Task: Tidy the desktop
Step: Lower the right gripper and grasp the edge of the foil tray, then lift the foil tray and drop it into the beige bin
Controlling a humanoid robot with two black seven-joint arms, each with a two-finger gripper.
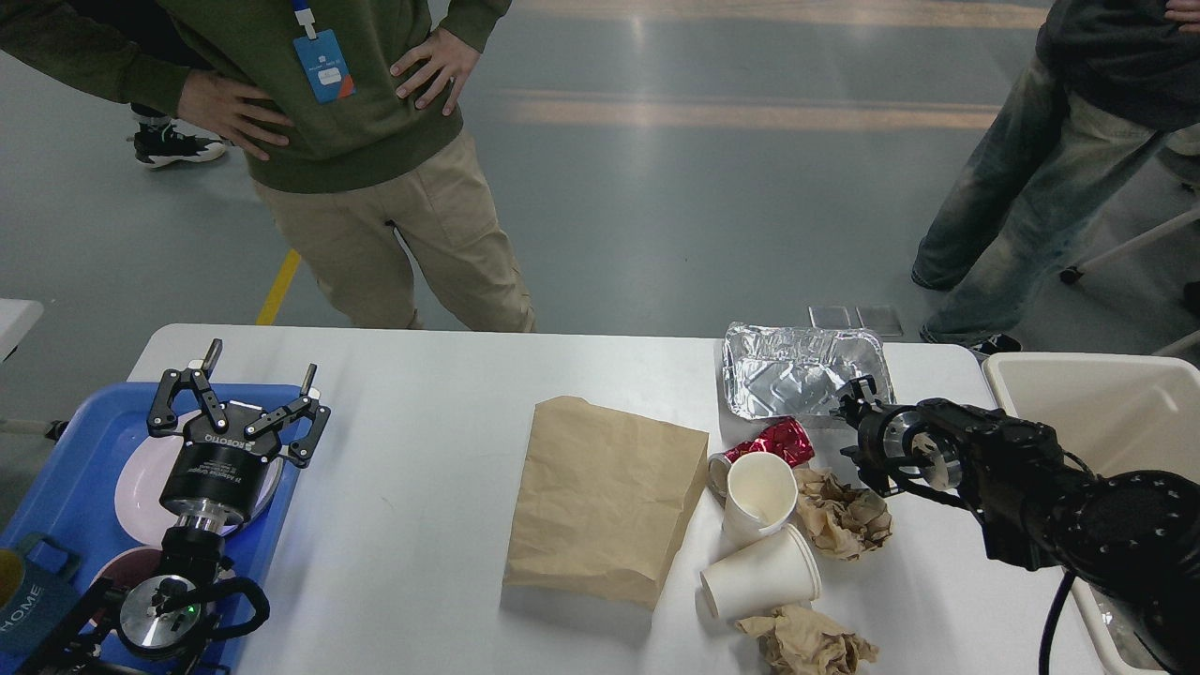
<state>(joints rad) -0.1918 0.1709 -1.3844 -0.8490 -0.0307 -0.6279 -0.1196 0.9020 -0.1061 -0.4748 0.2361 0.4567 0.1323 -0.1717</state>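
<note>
Left claw (260, 367) spread above blue tray (84, 441) with white plate (141, 483).

The right gripper (858, 417) is dark and seen end-on, so its fingers cannot be told apart. The beige bin (1097, 398) and the blue tray (103, 412) are cut off by the picture's edges.

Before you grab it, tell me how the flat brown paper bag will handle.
The flat brown paper bag looks thin and creased, so probably light and floppy. With its near edge raised off the white desktop, it may be easy to pinch, but it could slide.
</note>
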